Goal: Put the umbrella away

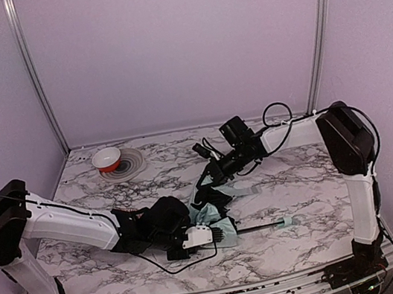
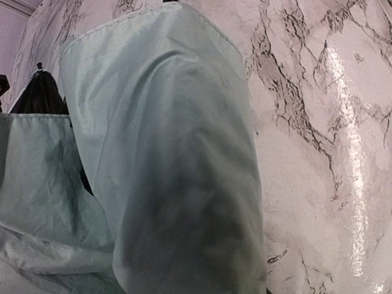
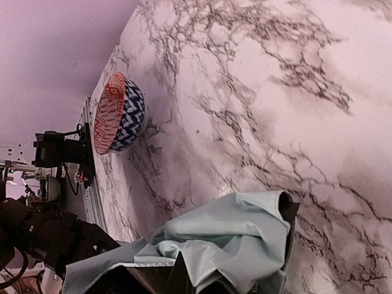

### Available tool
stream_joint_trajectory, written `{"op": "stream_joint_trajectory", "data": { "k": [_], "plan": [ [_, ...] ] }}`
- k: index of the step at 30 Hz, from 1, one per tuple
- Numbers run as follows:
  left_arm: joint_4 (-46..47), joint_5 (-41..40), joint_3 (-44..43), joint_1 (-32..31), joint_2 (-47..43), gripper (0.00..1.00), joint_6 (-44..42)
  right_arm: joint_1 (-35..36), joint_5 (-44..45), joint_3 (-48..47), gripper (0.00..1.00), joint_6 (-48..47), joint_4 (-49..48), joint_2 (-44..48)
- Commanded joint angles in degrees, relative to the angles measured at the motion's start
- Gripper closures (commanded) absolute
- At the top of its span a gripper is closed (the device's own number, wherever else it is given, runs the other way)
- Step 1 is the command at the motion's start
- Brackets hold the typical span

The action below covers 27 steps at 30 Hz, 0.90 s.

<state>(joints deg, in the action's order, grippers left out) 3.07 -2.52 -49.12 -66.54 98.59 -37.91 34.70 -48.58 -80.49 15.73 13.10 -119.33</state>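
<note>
The umbrella [image 1: 223,222] lies collapsed near the table's middle, a bunch of mint-green fabric with black lining. Its thin black shaft [image 1: 259,228] runs right to the small mint handle [image 1: 287,221]. My left gripper [image 1: 213,232] lies low at the fabric's near left side. In the left wrist view a fold of the fabric [image 2: 165,153] runs straight into the jaws and hides the fingers. My right gripper [image 1: 214,182] is at the far side of the bunch. Fabric [image 3: 233,239] gathers into its jaws and hides its fingers too.
A red and white bowl [image 1: 106,159] stands on a grey ringed plate [image 1: 133,165] at the back left. Another bowl with a blue-patterned side shows in the right wrist view [image 3: 119,113]. Walls enclose the marble table [image 1: 300,182] on three sides. A black cable [image 1: 179,267] loops near the front edge.
</note>
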Motion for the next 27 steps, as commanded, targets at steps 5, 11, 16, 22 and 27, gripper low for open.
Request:
{"op": "stream_joint_trajectory", "data": {
  "k": [5,11,16,22,27],
  "plan": [
    [-16.8,20.9,-3.8,-1.7,-0.2,1.0,2.0,-3.3,8.7,-12.7,1.0,3.3,-11.7,-3.1],
    [-17.9,21.4,-4.8,-1.7,4.6,1.0,4.2,-1.9,8.1,-5.5,1.0,3.1,-14.1,-3.1],
    [-22.8,22.7,-8.6,-1.6,10.0,1.0,5.0,-1.0,7.2,-1.5,0.97,2.7,-14.3,-3.0],
    [-29.8,23.5,-13.0,-1.0,15.6,1.0,7.1,-4.0,10.7,-2.2,0.57,-2.8,-6.5,1.8],
    [-26.0,17.3,-12.5,1.0,13.7,1.0,12.0,-7.1,14.4,-0.4,0.45,-9.4,0.2,9.7]
  ]
}}
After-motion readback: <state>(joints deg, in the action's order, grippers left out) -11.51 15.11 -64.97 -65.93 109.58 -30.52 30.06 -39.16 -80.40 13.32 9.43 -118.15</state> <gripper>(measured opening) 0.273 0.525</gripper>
